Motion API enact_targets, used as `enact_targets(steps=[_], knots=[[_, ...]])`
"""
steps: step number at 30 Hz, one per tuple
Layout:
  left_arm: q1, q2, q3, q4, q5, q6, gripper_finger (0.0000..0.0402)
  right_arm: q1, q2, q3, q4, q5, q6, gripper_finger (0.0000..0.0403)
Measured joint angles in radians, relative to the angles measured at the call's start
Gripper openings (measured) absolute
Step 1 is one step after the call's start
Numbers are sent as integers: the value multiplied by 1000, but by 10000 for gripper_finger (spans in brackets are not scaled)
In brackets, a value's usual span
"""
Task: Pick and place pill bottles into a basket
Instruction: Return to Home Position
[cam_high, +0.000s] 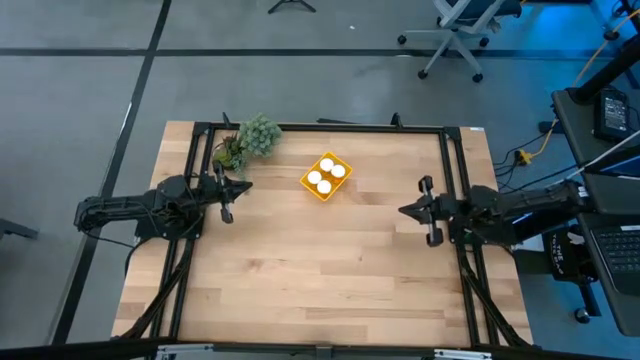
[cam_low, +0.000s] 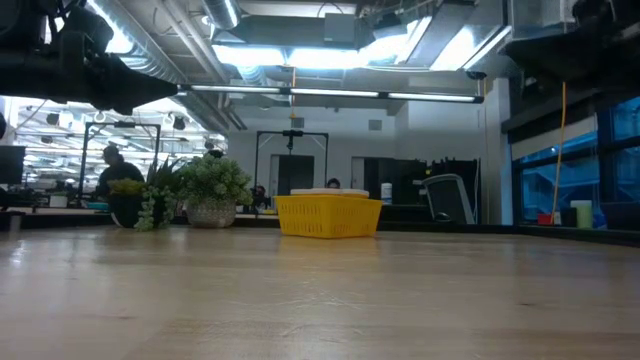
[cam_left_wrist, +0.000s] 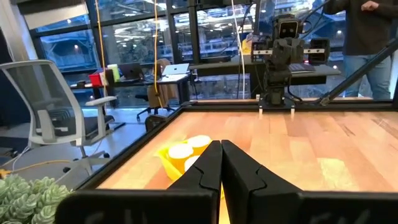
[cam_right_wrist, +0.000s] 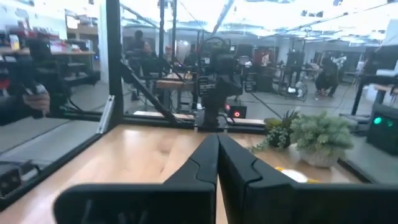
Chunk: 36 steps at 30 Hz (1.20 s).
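Pill bottles (cam_high: 327, 165), white caps up, sit clustered inside the yellow basket (cam_high: 304, 181) on the wooden bench (cam_high: 320, 280), near a potted plant (cam_high: 255, 135). The left hand (cam_high: 245, 186) and the right hand (cam_high: 403, 210) flank the basket well apart, both empty with fingers pressed together. Parking well likely means slow, level retreats that stay clear of the basket and plant.
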Motion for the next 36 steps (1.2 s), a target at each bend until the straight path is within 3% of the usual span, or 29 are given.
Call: enact_targets(steps=[9,22,36], knots=[[0,0,0,0,0,-69,12,0,-172,-22,-116,-108,50,9],[0,0,0,0,0,-68,10,0,-166,-22,-183,-104,156,10],[0,0,0,0,0,-68,7,0,-166,-22,-191,-103,146,10]])
